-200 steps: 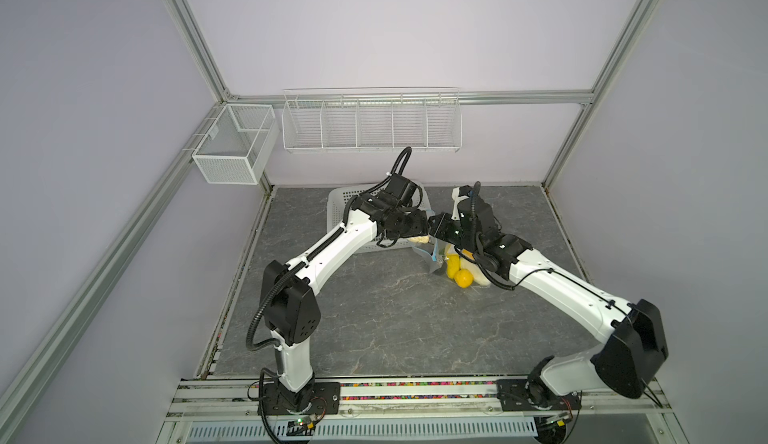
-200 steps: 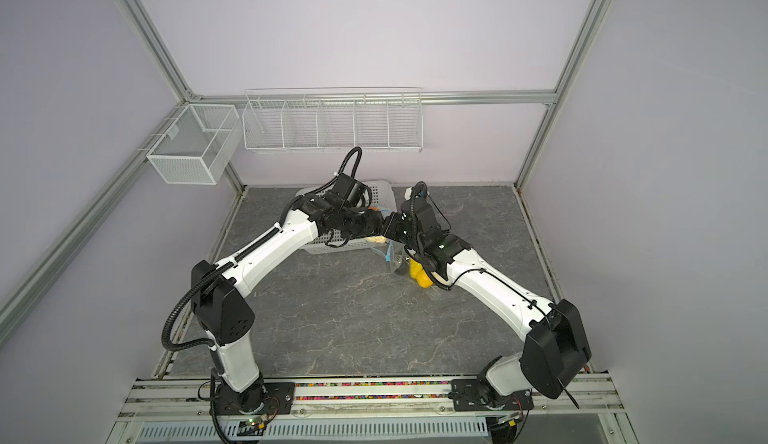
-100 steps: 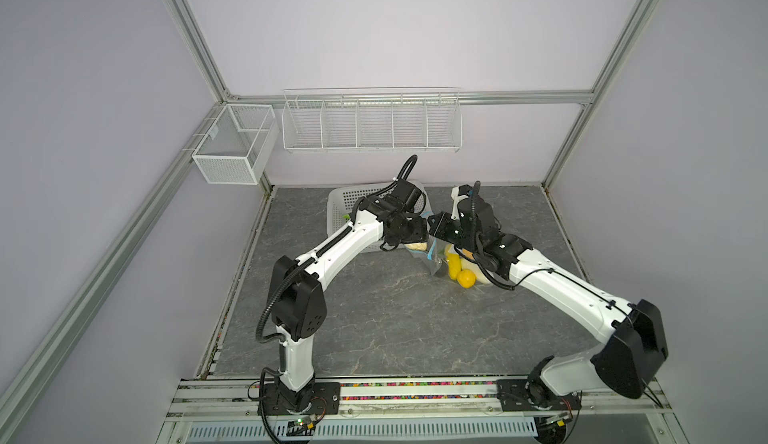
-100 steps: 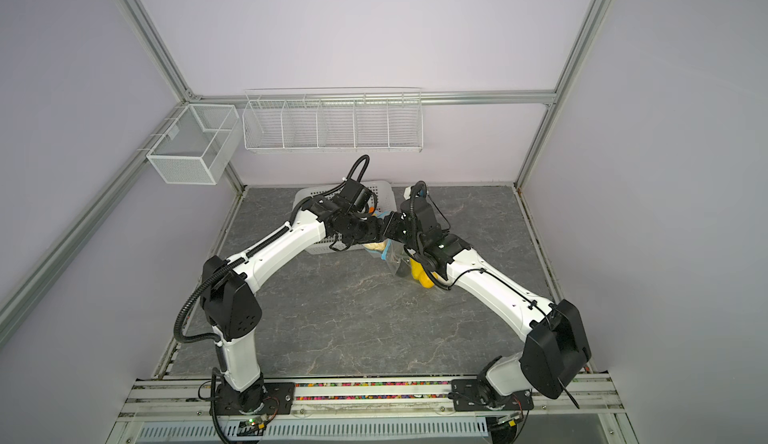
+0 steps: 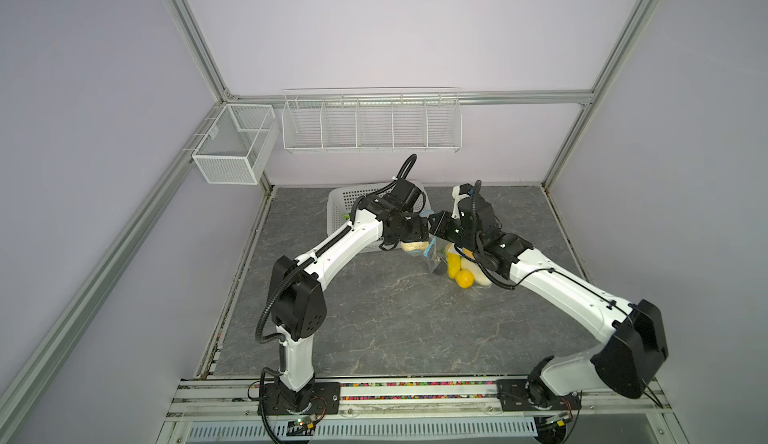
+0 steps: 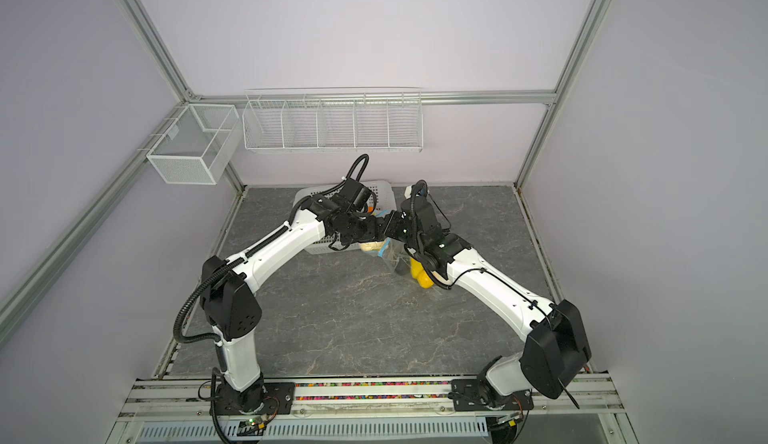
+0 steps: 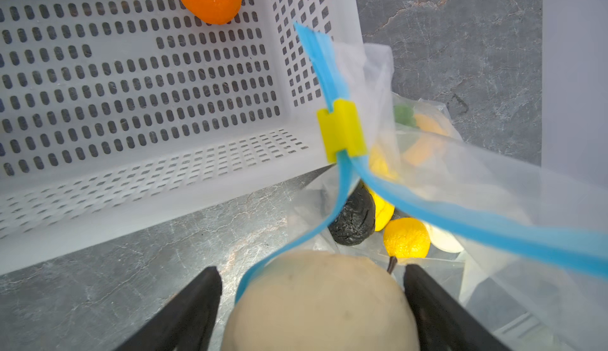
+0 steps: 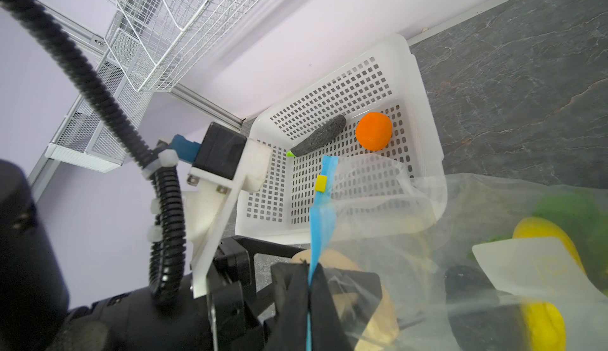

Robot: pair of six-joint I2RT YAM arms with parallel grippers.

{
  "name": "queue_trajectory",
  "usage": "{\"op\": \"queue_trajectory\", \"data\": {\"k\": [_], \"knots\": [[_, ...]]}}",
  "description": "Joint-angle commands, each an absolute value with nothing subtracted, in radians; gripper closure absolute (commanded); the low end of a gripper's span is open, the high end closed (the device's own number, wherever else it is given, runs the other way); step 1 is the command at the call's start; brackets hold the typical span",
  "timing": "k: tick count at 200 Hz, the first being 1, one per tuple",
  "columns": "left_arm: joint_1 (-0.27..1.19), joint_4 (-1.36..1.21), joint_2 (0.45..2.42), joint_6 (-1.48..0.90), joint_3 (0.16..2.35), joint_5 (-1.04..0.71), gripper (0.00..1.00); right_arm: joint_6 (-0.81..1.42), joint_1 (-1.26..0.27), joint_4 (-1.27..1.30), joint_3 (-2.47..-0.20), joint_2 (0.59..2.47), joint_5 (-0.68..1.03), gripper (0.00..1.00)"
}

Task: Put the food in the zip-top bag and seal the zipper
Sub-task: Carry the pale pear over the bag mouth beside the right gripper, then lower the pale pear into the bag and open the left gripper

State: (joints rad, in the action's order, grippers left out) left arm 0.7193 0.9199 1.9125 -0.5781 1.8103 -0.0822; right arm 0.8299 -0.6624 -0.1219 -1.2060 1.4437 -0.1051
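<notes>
The clear zip-top bag point(image 7: 493, 185) lies open-mouthed on the grey table beside the basket. Yellow point(image 7: 407, 238), black point(image 7: 353, 217) and orange food shows through it. Its blue zipper point(image 7: 460, 221) carries a yellow slider point(image 7: 342, 134). My right gripper point(image 8: 309, 270) is shut on the zipper strip and holds the mouth edge up. At the mouth, my left gripper point(image 7: 312, 300) stands open around a beige food piece point(image 7: 322, 310), with a gap beside one finger point(image 7: 204, 300). In both top views the grippers meet above the bag point(image 5: 440, 261) point(image 6: 395, 259).
A white perforated basket point(image 7: 131, 185) stands behind the bag, holding an orange piece point(image 8: 374, 131) and a long dark grey piece point(image 8: 319, 135). Wire baskets point(image 5: 370, 123) hang on the back wall, and a mesh box point(image 5: 232, 146) on the left rail.
My left arm has stayed by the beige piece at the bag's mouth. The right gripper has stayed shut on the zipper.
</notes>
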Motion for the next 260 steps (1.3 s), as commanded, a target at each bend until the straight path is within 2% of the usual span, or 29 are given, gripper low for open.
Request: {"op": "queue_trajectory", "data": {"k": [1, 65, 159, 260], "knots": [[0.724, 0.938, 1.917, -0.562, 1.847, -0.080, 0.12, 0.837, -0.670, -0.087, -1.224, 1.431, -0.087, 0.94], [0.724, 0.939, 1.907, -0.563, 1.844, -0.075, 0.00, 0.837, -0.669, -0.089, -1.223, 1.432, -0.085, 0.94], [0.724, 0.926, 1.900, -0.560, 1.835, -0.064, 0.01, 0.837, -0.669, -0.088, -1.214, 1.435, -0.092, 0.94], [0.715, 0.708, 1.816, -0.600, 1.699, -0.104, 0.00, 0.841, -0.660, -0.087, -1.186, 1.413, -0.107, 0.94]]}}
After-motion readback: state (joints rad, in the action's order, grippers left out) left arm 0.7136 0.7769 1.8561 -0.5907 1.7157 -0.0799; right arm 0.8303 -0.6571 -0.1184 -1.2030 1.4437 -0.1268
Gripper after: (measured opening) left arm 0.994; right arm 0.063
